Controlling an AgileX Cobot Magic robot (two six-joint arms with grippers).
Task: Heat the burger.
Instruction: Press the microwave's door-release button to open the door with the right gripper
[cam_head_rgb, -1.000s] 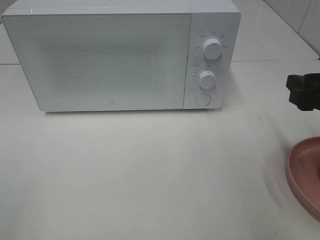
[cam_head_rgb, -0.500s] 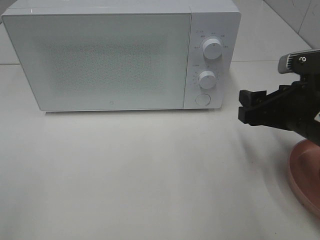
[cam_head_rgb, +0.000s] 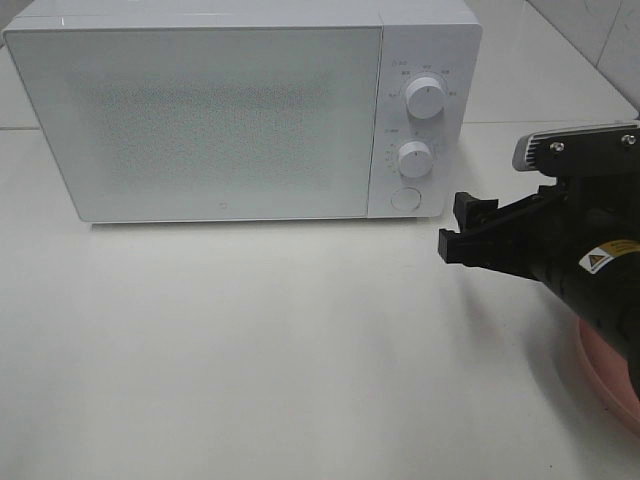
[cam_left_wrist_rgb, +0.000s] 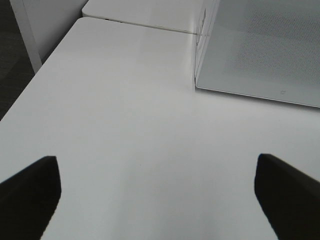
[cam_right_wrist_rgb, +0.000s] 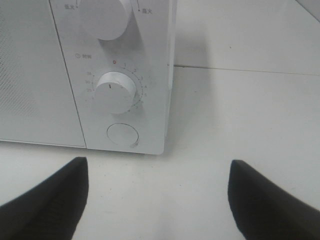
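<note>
Here, a white table with a white microwave at the far side, door shut; tiled wall far right. Stretched in from the right above a pink plate, right gripper level, jaws spread, empty, near the microwave's right corner. Left gripper spread too, empty, over the table left of the microwave. Cannot tell where the burger lies.

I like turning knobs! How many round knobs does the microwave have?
2. Both are at the right end of the microwave: the upper knob, and the lower knob straight below it. The flat round button underneath is no knob.
</note>
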